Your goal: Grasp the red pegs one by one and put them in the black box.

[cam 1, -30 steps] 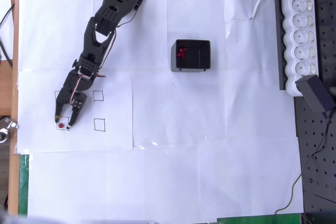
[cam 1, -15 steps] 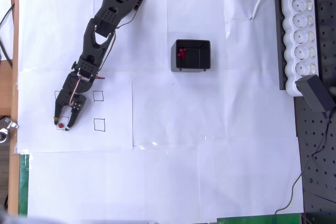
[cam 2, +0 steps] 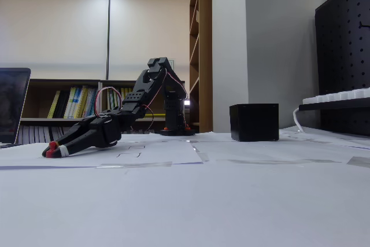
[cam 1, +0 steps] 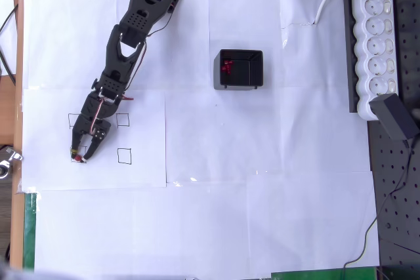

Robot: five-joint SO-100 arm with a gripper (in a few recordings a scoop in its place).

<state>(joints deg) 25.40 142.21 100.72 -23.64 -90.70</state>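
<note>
My black arm reaches down the left side of the overhead view, and its gripper (cam 1: 79, 156) rests low on the paper, shut on a red peg (cam 1: 77, 158) over the lower-left printed square. In the fixed view the gripper (cam 2: 51, 151) touches the sheet at far left, with red showing at its tip. The black box (cam 1: 241, 69) stands apart at upper centre, and red pegs (cam 1: 227, 66) lie in its left inner corner. In the fixed view the black box (cam 2: 254, 122) stands right of the arm, its inside hidden.
Small printed squares (cam 1: 124, 155) mark the white paper beside the gripper. A white power strip (cam 1: 374, 37) and a black adapter (cam 1: 396, 116) lie along the right edge. The wooden table edge (cam 1: 17, 96) runs down the left.
The fingers have drawn together around the red peg, which stood free between them a second ago. The arm has hardly moved.
</note>
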